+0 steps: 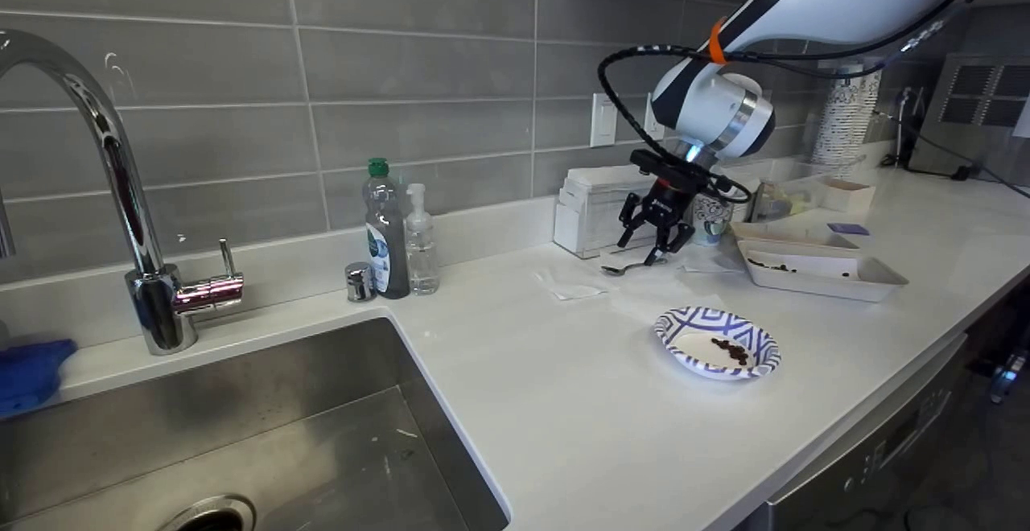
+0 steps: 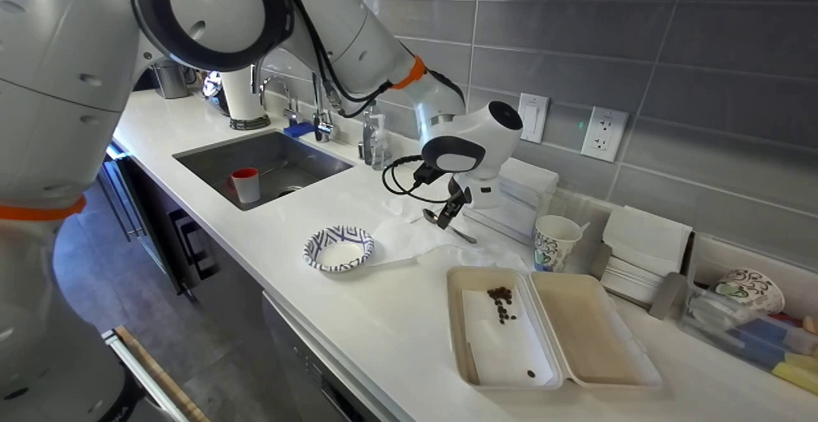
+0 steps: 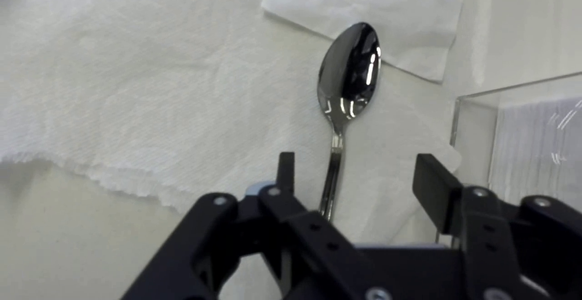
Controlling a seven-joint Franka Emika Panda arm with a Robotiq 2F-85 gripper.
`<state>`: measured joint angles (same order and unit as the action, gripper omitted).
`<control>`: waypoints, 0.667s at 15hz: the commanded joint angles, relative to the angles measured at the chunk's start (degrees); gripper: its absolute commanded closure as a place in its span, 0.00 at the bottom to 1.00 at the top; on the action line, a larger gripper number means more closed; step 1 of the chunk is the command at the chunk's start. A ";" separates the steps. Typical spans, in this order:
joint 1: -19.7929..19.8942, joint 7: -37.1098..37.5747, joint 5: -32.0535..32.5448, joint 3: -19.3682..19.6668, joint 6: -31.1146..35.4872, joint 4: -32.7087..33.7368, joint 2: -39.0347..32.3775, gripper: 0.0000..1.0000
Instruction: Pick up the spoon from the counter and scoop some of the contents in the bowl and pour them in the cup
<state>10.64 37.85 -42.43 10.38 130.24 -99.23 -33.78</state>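
Release is presumably in hand: the claw (image 3: 354, 175) is spread apart, the spoon (image 3: 339, 112) ungripped between its 2 fingers (image 3: 285, 172); the open claw must probably lift away next.

One spoon (image 3: 340, 104), one bowl (image 2: 339, 254), one freestanding cup (image 2: 551, 249), one mug (image 2: 246, 187), two bottles (image 1: 387, 233) (image 1: 422, 249), two wall plates (image 2: 533, 117) (image 2: 604, 134)

White counter (image 1: 563, 410) under patterned bowl (image 2: 339, 256), paper towels (image 3: 159, 91), open container (image 2: 588, 332)
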 commanded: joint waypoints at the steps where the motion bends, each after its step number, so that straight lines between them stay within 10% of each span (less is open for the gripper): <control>1: -1.12 1.33 4.20 0.63 -0.31 -2.30 3.57 0.01; 10: -3.77 10.86 21.66 3.34 -0.34 -8.36 10.49 0.00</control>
<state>8.23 45.04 -26.55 12.21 130.24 -103.49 -26.67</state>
